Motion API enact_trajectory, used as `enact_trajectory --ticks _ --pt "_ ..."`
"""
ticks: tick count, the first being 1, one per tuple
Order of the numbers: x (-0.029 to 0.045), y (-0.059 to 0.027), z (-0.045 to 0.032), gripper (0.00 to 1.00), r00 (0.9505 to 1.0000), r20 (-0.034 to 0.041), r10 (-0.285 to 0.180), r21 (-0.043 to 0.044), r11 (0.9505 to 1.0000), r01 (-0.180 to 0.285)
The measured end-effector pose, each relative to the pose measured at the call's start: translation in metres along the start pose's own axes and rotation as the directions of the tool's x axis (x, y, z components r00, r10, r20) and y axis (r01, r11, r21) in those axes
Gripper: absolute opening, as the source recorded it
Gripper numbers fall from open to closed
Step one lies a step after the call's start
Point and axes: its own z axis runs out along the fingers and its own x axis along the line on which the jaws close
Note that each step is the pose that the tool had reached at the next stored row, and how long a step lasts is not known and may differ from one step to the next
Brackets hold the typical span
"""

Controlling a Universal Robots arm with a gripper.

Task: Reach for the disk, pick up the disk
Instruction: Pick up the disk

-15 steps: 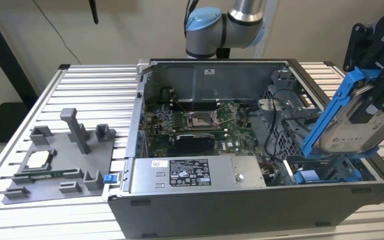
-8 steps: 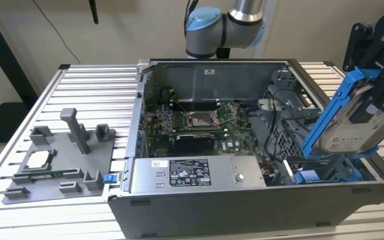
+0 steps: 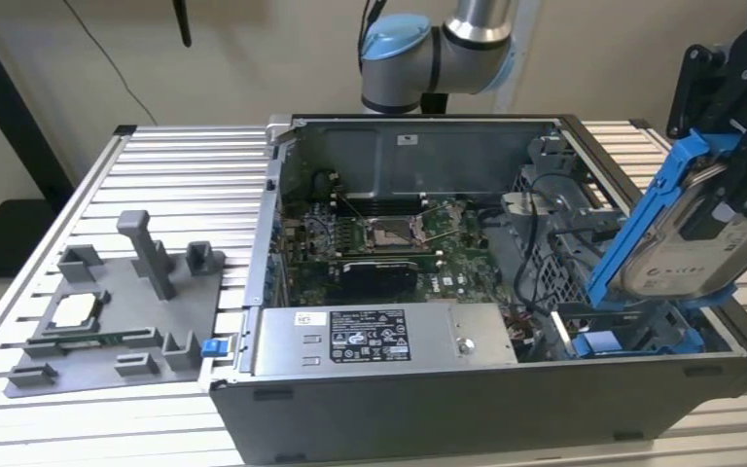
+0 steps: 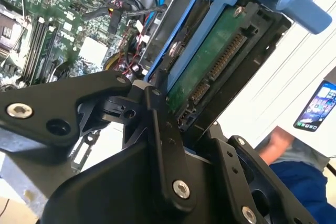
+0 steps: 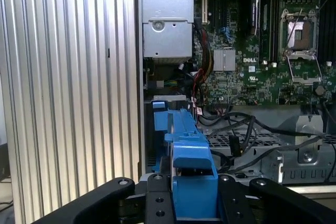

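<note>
The disk [image 3: 692,255] is a silver-grey drive with a white label inside a bright blue bracket [image 3: 646,214]. It hangs tilted above the open computer case at the exterior view's right, its lower end just over the blue bay [image 3: 633,341]. My gripper [image 3: 727,199] is shut on its upper part. In the second wrist view the black fingers [image 4: 163,129] clamp the disk [image 4: 210,61], whose green circuit board side faces the camera. In the first wrist view the blue bracket [image 5: 189,177] sits between the two fingers of the gripper [image 5: 191,205].
The open computer case [image 3: 478,409] holds a motherboard [image 3: 387,243], a grey power supply [image 3: 373,341] and loose cables beside the bay. A grey fixture [image 3: 114,321] with a small square chip [image 3: 75,309] lies at the exterior view's left. A person's arm [image 4: 273,145] and phone [image 4: 317,106] are nearby.
</note>
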Motion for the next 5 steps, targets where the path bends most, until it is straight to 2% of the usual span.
enact_trajectory --ticks 5 --pt "0.0 0.0 0.0 0.0 1.0 0.0 -0.001 0.0 1.0 0.001"
